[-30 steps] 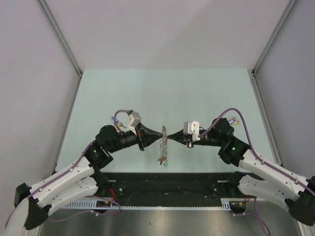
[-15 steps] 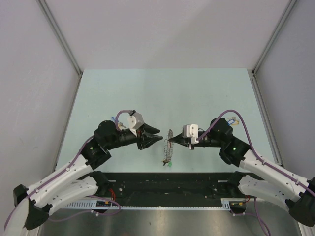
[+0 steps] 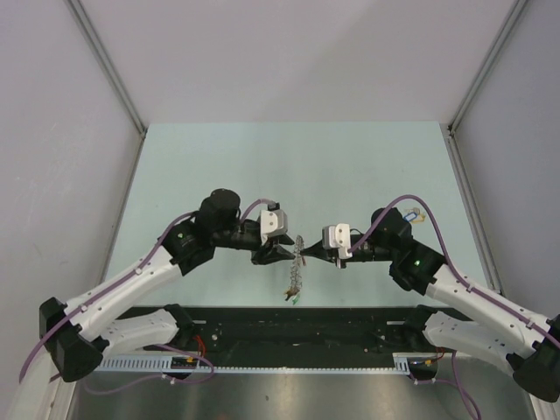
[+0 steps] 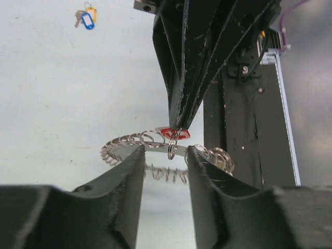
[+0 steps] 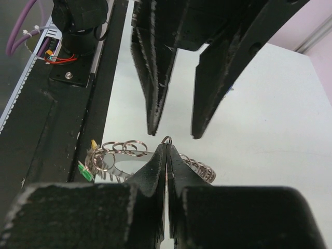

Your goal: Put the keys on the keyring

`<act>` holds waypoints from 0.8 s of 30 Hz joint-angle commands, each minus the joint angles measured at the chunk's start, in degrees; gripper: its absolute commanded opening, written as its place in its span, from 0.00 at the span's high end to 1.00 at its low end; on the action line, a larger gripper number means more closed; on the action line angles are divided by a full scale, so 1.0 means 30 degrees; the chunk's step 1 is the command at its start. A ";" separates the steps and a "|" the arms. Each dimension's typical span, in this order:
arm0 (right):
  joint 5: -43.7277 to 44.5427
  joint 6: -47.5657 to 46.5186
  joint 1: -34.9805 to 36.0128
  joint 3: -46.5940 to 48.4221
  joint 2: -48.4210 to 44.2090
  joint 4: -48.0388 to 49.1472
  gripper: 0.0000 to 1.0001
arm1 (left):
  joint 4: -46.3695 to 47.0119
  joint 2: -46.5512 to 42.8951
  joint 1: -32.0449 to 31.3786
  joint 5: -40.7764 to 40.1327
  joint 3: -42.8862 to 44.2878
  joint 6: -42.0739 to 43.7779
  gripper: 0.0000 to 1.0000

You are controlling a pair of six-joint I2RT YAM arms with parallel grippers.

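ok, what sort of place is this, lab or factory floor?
Most likely a lab robot test cell: a bare pale-green table boxed in by plain walls with aluminium frame posts, a left arm and right arm bolted at its near edge, and a cable duct in front.

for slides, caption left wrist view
Shut right gripper holds the silvery coiled metal keyring ahead of the open left gripper

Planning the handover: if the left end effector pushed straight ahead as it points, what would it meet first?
Probably the floppy silvery coiled keyring, hanging from the shut right end effector just beyond; depth is unclear.
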 commanded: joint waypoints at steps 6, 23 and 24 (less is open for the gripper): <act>-0.0447 -0.0319 0.0042 0.1202 0.0136 0.0522 1.00 | -0.1967 0.1598 0.0092 0.2377 0.1800 0.1944 0.67; -0.0477 -0.0232 0.0042 0.1232 0.0195 0.0317 1.00 | -0.1119 0.2186 0.0092 0.2994 0.1450 0.1008 0.93; -0.0419 -0.0261 0.0071 0.1260 0.0166 0.0317 1.00 | -0.0944 0.2041 0.0092 0.2965 0.1391 0.0862 0.98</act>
